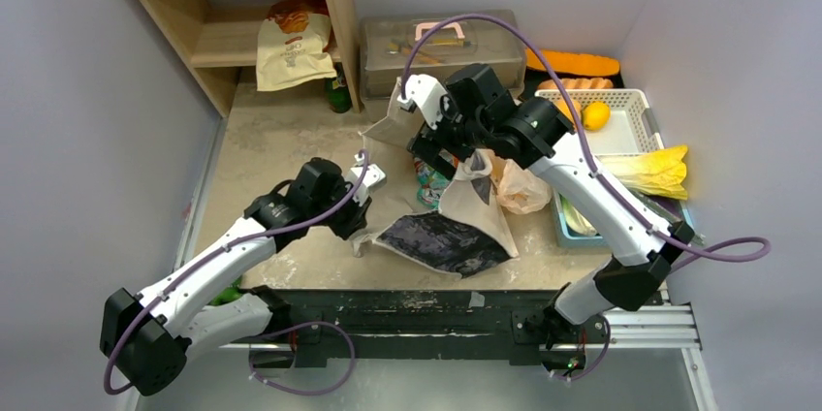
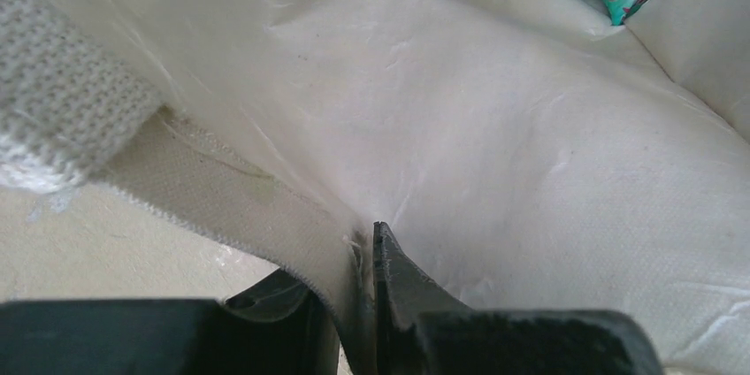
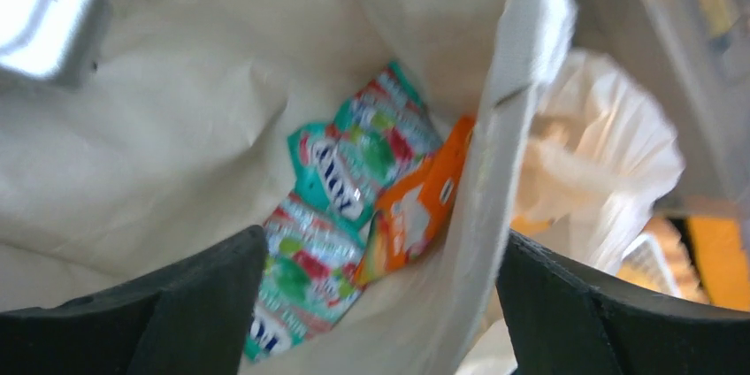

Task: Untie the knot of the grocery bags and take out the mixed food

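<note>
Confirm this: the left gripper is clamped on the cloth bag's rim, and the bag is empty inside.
Wrong on one count: the cloth bag is not empty. The right wrist view shows teal snack packets and an orange packet inside it. The left gripper is indeed clamped on its rim.

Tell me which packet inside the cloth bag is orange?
The small packet leaning on the right wall of the cloth bag, in the right wrist view. The other packets beside it are teal-green and red.

Overhead from behind, both wrist views close inside white bag [image 3: 159, 145]
</note>
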Robot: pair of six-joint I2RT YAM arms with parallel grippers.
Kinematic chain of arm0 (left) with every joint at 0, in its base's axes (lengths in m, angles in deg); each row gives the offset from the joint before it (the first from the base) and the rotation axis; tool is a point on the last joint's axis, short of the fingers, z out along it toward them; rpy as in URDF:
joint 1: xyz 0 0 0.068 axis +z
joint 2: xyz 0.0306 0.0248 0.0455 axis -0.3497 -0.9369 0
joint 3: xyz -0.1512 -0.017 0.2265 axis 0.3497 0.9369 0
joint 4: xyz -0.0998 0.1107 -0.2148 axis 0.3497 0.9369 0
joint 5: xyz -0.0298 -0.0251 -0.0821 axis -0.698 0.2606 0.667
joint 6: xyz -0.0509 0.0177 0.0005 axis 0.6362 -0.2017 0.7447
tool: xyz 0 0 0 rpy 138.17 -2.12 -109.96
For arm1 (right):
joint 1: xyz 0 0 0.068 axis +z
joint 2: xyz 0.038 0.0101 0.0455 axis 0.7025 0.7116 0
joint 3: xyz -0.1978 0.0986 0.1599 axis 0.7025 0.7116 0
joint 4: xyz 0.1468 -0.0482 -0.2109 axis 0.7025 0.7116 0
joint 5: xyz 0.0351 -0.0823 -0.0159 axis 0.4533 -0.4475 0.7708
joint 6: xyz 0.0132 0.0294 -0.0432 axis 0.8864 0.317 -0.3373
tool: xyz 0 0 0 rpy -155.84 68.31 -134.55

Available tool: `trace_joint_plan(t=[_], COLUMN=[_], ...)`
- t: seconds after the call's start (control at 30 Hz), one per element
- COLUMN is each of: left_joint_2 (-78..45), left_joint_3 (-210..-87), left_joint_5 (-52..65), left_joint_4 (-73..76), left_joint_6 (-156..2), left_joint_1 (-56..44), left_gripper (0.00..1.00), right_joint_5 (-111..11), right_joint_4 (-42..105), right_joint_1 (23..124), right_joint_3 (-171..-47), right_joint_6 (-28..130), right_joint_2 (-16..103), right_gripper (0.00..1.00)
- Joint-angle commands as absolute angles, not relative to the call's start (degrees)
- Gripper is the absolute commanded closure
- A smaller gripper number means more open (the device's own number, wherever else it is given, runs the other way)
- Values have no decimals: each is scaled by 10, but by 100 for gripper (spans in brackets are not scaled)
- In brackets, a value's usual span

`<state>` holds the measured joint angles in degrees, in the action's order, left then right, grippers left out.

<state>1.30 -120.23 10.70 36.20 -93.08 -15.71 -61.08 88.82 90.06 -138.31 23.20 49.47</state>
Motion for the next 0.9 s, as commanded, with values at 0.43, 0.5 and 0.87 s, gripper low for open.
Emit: trace_joint_plan(t=[0.43,0.5,0.87], left_joint_2=[-58,-90,-18], left_joint_3=[-1225,-1244,-1194], left_joint_5=[133,117,68], left_joint_4=[296,280,278], left_joint_6=[-982,-998,-1017], left_joint_1=[-270,-292,-276], left_gripper=[89,90,44], right_joint_5=[-741,-739,-676], right_joint_4=[823,820,738], right_joint_1=[887,887,889], right_joint_3=[-1457,-1524,-1194], right_joint_6=[184,173,77], right_joint_2=[507,542,347], right_gripper=[100,100,100])
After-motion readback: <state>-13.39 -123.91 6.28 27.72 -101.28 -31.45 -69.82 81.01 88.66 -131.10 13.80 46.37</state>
